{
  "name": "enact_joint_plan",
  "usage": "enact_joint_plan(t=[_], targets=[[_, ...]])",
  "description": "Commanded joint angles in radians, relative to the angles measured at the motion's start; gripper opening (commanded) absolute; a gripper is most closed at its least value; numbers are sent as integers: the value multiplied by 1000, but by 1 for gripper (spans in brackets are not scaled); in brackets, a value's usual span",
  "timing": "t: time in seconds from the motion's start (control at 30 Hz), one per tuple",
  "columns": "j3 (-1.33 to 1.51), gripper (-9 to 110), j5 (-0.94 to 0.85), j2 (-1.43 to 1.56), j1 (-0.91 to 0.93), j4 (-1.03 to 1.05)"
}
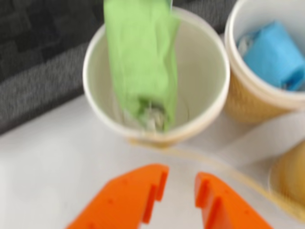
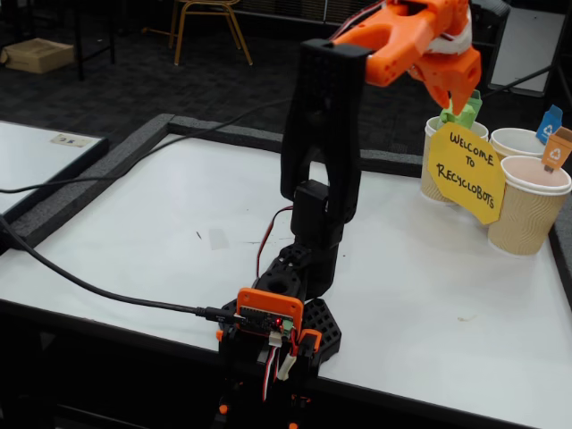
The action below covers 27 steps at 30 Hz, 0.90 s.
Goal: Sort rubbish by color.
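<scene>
In the wrist view the green lump (image 1: pixel 140 62), blurred and elongated, hangs into the left white paper cup (image 1: pixel 209 109), its lower end inside. My orange gripper (image 1: pixel 181 179) is open, its fingers apart and touching nothing, just in front of that cup. The light blue lump (image 1: pixel 276 55) lies in the cup to the right (image 1: pixel 238 95). In the fixed view my gripper (image 2: pixel 460 96) is above the left cup (image 2: pixel 435 134); a green bit (image 2: pixel 466 113) shows right below the fingertips. The orange lump is not in view.
A yellow "Welcome to Recyclobots" sign (image 2: pixel 465 170) leans on the cups. Two more cups (image 2: pixel 517 141) (image 2: pixel 527 210) carry a blue tag (image 2: pixel 549 123) and an orange tag (image 2: pixel 558 148). The arm's base (image 2: pixel 281 322) and a black cable (image 2: pixel 89 286) are at the table's front edge.
</scene>
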Motion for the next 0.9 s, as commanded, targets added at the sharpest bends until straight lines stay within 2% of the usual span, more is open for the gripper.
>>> enact_joint_plan(t=[0.0,0.2,0.4,0.87], targets=[[130,0,-15,348,23,-69],[380,0,-9,586,52,-141],[548,0,-9,782,89,-120],[614,0,-6,1100,69,44]])
